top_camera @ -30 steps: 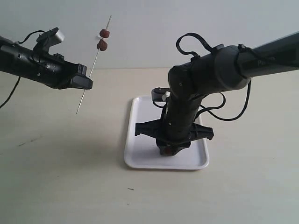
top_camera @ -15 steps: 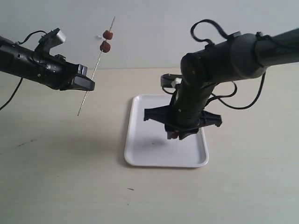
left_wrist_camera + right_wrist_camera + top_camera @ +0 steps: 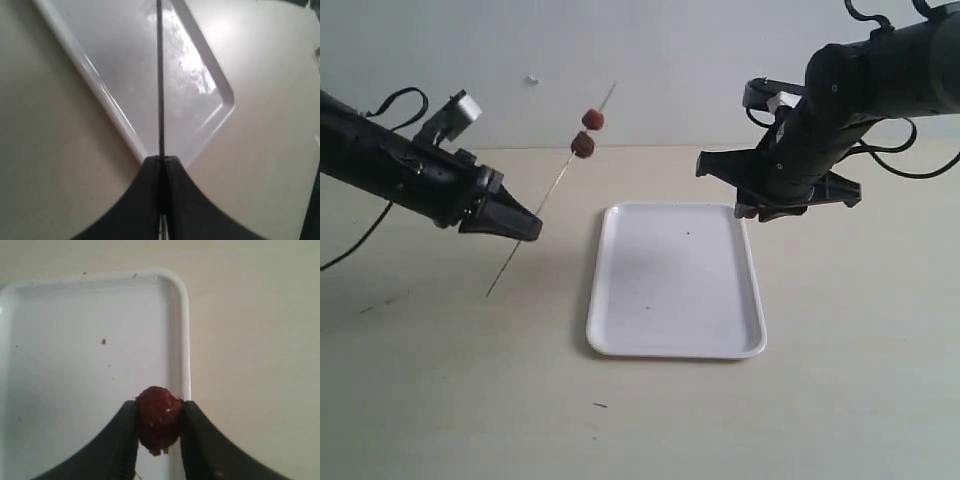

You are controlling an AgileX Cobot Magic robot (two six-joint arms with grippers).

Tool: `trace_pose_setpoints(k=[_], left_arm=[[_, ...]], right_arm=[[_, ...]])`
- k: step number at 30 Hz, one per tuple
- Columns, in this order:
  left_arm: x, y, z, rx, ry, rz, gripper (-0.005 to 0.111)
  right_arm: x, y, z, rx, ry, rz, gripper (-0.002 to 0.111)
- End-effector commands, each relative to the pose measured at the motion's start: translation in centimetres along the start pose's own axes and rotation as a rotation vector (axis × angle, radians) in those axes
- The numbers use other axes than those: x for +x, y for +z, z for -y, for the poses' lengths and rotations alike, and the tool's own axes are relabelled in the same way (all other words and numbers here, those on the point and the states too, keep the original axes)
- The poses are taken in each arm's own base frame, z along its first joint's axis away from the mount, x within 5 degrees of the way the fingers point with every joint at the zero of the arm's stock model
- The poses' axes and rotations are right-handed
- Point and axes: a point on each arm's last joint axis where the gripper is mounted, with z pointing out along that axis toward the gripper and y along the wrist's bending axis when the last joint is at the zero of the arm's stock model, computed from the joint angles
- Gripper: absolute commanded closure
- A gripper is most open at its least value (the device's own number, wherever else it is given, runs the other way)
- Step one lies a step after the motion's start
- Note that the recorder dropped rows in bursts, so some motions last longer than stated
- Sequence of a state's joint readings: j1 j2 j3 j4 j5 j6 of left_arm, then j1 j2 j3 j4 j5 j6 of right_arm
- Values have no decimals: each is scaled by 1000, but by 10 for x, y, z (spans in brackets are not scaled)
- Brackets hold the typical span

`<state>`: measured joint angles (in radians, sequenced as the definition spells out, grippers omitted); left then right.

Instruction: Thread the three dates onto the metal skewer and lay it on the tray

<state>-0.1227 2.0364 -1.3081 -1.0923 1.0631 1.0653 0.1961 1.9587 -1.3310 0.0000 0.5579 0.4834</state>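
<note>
Two wrinkled red-brown dates (image 3: 587, 132) sit on the thin grey metal skewer (image 3: 555, 185), up-rod from the left fingers (image 3: 161, 170) clenched on it. Right fingers (image 3: 756, 211) pinch the third date (image 3: 157, 417), flat white tray (image 3: 670, 290) below. An off-centre poke could pop it loose or swivel the skewer, I reckon.

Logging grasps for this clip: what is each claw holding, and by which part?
Left claw pinches the metal skewer on its bare lower stretch, below the two threaded dates. Right claw clamps the third date across its sides.
</note>
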Motion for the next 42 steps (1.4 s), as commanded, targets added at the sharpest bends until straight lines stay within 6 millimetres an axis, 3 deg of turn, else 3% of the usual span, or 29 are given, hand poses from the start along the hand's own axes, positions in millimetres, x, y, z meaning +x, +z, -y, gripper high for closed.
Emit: trace_pose_setpoints(k=[1, 8, 13, 29, 35, 42], left_arm=[[21, 21, -1, 54, -45, -82, 107], [38, 61, 29, 108, -1, -191, 107], [42, 90, 52, 68, 85, -235, 107], [34, 91, 55, 99, 96, -141, 107], [33, 91, 55, 99, 89, -131, 107], [32, 91, 54, 94, 87, -123, 107]], right_arm=[[-9, -5, 1, -24, -43, 63, 80], [-20, -9, -5, -72, -45, 144, 81], [-33, -24, -19, -140, -40, 126, 81], [-36, -27, -22, -159, -30, 131, 81], [-41, -27, -7, -145, 10, 109, 81], [-41, -27, -9, -169, 25, 101, 81]])
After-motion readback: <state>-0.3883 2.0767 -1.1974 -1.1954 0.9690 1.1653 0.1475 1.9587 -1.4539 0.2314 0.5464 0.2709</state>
